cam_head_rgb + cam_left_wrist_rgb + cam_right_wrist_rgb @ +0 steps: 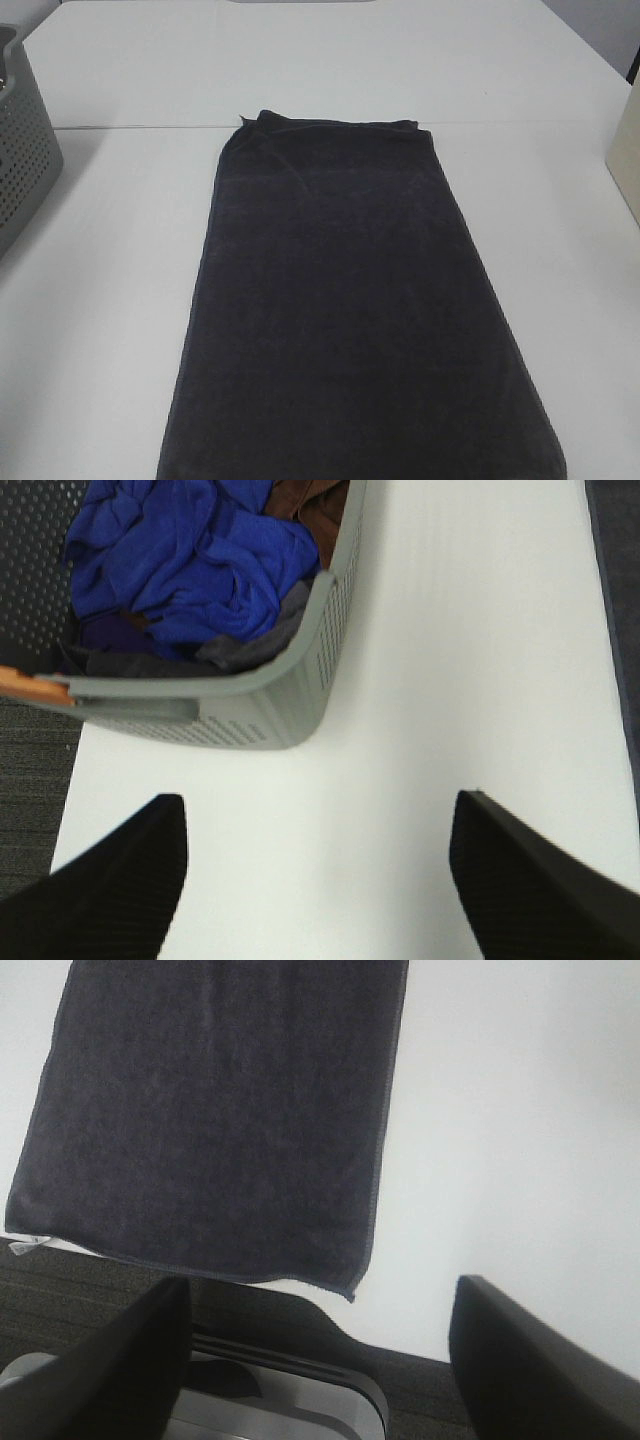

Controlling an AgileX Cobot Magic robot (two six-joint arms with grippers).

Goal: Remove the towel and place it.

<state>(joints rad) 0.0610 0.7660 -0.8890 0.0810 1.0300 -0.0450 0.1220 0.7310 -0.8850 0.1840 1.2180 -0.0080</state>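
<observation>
The dark charcoal-navy towel point(350, 300) lies flat and spread out in the middle of the white table, running from the table's middle seam to the near edge. In the right wrist view the towel point(210, 1110) hangs slightly over the table edge. My left gripper point(318, 880) is open and empty above bare table beside the grey basket point(300, 680). My right gripper point(320, 1360) is open and empty, above the table edge beside the towel's corner. Neither gripper shows in the exterior high view.
The grey perforated basket point(25, 140) stands at the table's left edge, holding blue, brown and grey clothes point(190, 560). A beige box point(625, 160) sits at the right edge. A grey machine base point(270, 1400) lies below the table edge.
</observation>
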